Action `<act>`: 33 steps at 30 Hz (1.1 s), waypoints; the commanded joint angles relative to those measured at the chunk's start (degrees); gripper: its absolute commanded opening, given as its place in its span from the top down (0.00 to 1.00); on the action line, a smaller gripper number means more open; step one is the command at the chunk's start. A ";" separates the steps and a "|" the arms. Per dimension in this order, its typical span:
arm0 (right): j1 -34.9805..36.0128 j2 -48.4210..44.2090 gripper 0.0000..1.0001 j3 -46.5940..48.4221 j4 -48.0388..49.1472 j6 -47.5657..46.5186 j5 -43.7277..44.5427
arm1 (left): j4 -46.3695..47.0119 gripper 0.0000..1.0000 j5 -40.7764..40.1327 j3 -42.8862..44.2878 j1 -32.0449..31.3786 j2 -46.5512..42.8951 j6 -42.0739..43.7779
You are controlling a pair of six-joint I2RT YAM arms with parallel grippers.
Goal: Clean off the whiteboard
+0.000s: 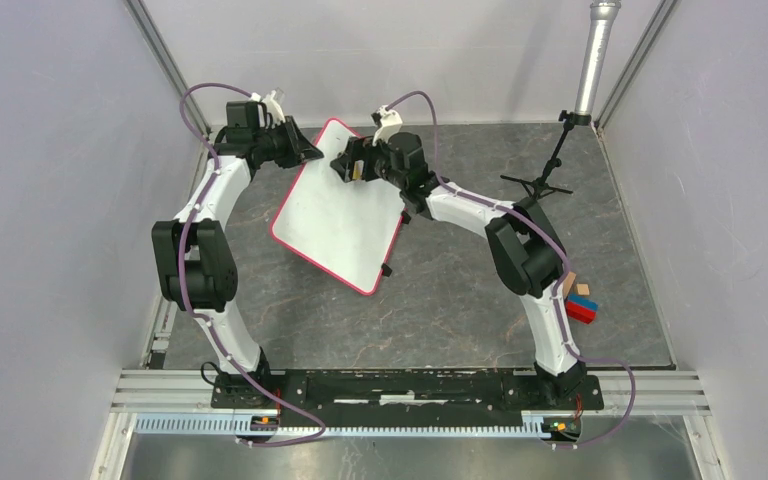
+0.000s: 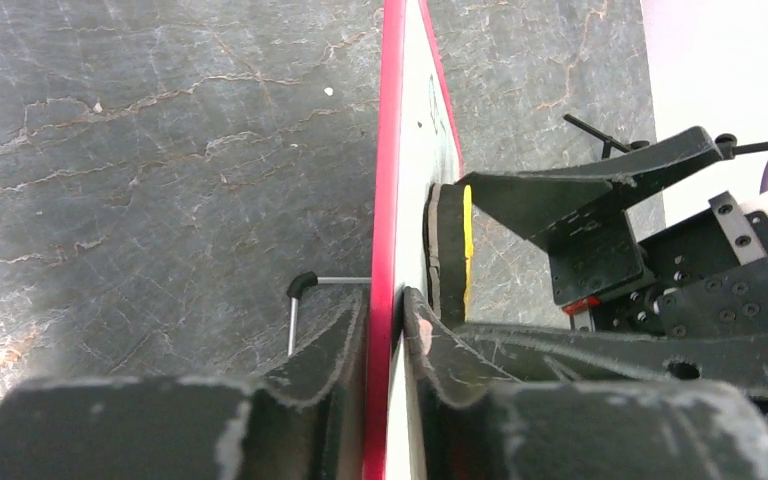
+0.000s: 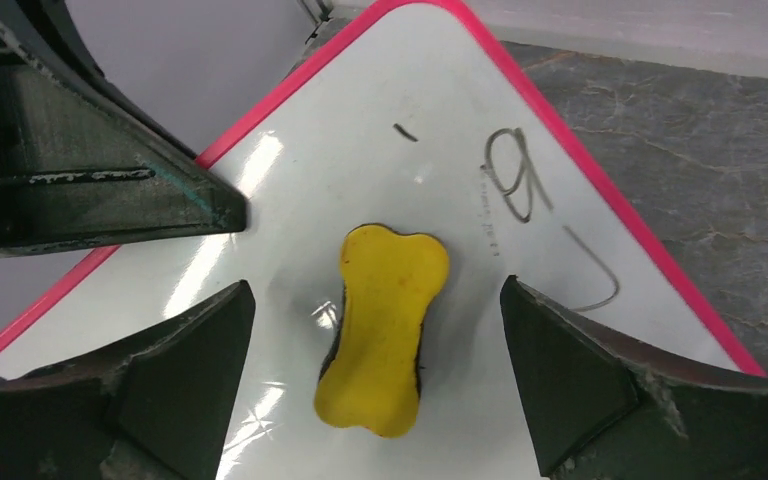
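Observation:
The whiteboard (image 1: 340,215), white with a red rim, lies tilted across the middle of the table. My left gripper (image 1: 310,153) is shut on its far left edge; in the left wrist view both fingers pinch the red rim (image 2: 390,150) between them at my left gripper (image 2: 385,310). A yellow bone-shaped eraser (image 3: 385,325) rests on the whiteboard (image 3: 290,190), felt side down. My right gripper (image 3: 378,288) stands open around it, both fingers well clear of its sides. Dark handwriting (image 3: 515,175) shows just beyond the eraser (image 2: 450,250).
A small black tripod stand (image 1: 550,180) stands at the back right under a grey pole (image 1: 595,60). Coloured blocks (image 1: 580,300) lie by the right arm. Black clips jut from the board's right edge. Walls close in on three sides.

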 commanded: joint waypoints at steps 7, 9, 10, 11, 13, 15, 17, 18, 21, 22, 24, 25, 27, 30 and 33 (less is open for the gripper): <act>-2.19 -1.74 0.26 -0.19 1.90 1.11 -4.34 | 2.81 0.94 1.84 0.25 0.08 0.80 2.94; -2.11 -1.65 0.26 -0.52 1.86 1.34 -4.55 | 3.46 0.98 1.91 -0.11 0.08 0.88 3.21; -1.97 -1.71 0.26 -0.84 2.06 1.19 -4.59 | 3.91 0.98 2.16 -0.36 0.08 0.86 3.50; -1.86 -1.79 0.26 -1.06 2.24 1.13 -4.49 | 4.31 0.98 2.34 -0.63 0.08 0.79 3.93; -1.64 -1.74 0.33 -1.25 2.39 1.00 -4.31 | 4.95 0.98 2.23 -1.23 0.04 0.38 4.71; -1.34 -1.76 0.37 -1.43 2.61 1.39 -4.35 | 5.92 0.98 2.20 -2.13 -0.01 -0.31 5.69; -0.97 -1.87 0.41 -1.71 2.82 1.29 -4.05 | 6.93 0.98 2.40 -3.11 -0.08 -1.05 6.65; -0.78 -2.07 0.45 -1.86 2.81 1.13 -3.47 | 7.36 0.98 2.62 -3.44 -0.17 -1.52 7.47; -0.69 -2.77 0.61 -2.26 3.39 0.74 -1.87 | 8.43 0.98 2.14 -5.12 -1.11 -3.19 10.42; -0.71 -2.78 0.64 -1.92 3.36 0.45 -1.53 | 8.79 0.98 1.66 -5.67 -1.49 -3.87 11.26; -0.70 -2.20 0.73 -0.32 2.92 -0.19 -1.31 | 9.86 0.98 1.87 -6.77 -2.07 -4.69 12.25; -0.78 -1.80 0.77 1.05 2.16 -0.51 -1.32 | 10.28 0.98 2.32 -7.10 -2.22 -4.97 12.48; -0.78 -1.01 0.79 4.08 0.42 -1.54 -1.52 | 10.56 0.98 3.02 -7.49 -2.58 -5.46 13.31; -1.03 -0.79 0.79 6.69 -1.36 -2.41 -1.27 | 10.92 0.98 2.19 -8.51 -3.34 -6.97 15.25; -1.60 -0.39 0.78 8.49 -1.93 -2.47 -2.01 | 10.83 0.98 2.28 -9.06 -3.76 -7.83 16.85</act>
